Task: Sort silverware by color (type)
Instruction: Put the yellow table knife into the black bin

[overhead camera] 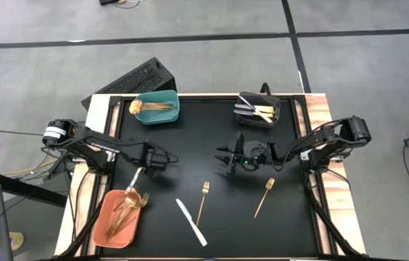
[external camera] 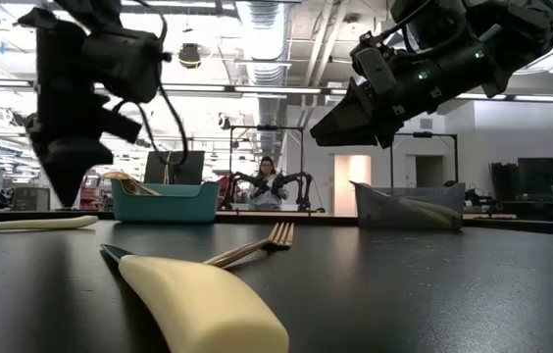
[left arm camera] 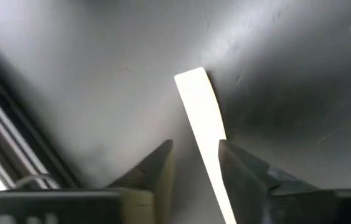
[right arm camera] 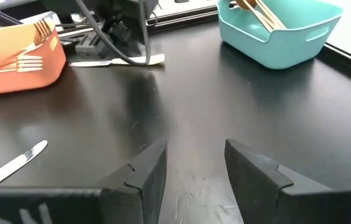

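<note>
My left gripper (left arm camera: 195, 163) hangs open just above a white-handled piece of silverware (left arm camera: 201, 118) that lies flat on the black mat beside the orange bin (overhead camera: 110, 230). Its fingers stand on either side of the handle; in the low view they end above it (external camera: 46, 223). My right gripper (overhead camera: 226, 161) hovers open over the middle of the mat with nothing between its fingers. A white knife (overhead camera: 191, 222), a copper fork (overhead camera: 202, 203) and a gold fork (overhead camera: 264, 197) lie on the mat near its front edge.
The teal bin (overhead camera: 170, 114) at the back left holds gold pieces. The black bin (overhead camera: 248, 118) at the back right holds white-handled pieces. The orange bin holds copper forks (overhead camera: 130, 206). A dark block (overhead camera: 135, 78) lies behind the table's far left corner.
</note>
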Tool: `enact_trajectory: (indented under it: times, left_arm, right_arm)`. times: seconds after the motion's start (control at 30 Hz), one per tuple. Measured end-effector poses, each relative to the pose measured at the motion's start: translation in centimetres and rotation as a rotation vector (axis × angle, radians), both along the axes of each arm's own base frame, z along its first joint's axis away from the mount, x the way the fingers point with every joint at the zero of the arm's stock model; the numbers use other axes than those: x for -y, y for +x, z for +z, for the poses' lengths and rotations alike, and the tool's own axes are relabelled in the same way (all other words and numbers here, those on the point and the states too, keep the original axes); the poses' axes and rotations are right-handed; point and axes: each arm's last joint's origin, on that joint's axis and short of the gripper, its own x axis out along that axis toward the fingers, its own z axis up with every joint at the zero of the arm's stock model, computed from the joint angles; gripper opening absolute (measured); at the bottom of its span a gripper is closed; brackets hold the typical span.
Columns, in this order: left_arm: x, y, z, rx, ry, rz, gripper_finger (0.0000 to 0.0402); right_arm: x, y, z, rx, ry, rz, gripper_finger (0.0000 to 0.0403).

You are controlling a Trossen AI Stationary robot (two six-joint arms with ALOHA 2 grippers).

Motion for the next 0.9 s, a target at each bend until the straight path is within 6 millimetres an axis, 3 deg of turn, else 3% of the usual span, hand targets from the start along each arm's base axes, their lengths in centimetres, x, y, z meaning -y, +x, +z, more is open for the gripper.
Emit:
enact_trajectory:
  times: [0.2,0.37,0.5,0.73,0.9]
  left_arm:
    - [0.2,-1.0,-2.0,-0.007,-0.079,-0.003,0.0203]
    - [0.1,-1.6,-3.1,0.005,-0.161,-0.056,0.0218]
    - [0.0,-1.4,-3.0,0.014,-0.160,-0.055,0.0177]
    - [0.0,0.2,-1.9,0.084,-0.132,-0.175,0.0038]
    - [0.3,2.0,-0.8,0.175,-0.053,-0.310,0.0013]
  right_arm:
    - [-0.4,0.0,0.0,0.001,0.000,0.013,0.0187]
    - [-0.4,0.0,0.0,0.001,0.000,0.014,0.0187]
    - [-0.5,0.0,0.0,0.002,0.000,0.016,0.0187]
    - [-1.0,0.0,0.0,0.007,0.008,0.031,0.0187]
    - [-1.5,0.0,0.3,0.045,0.050,0.036,0.0187]
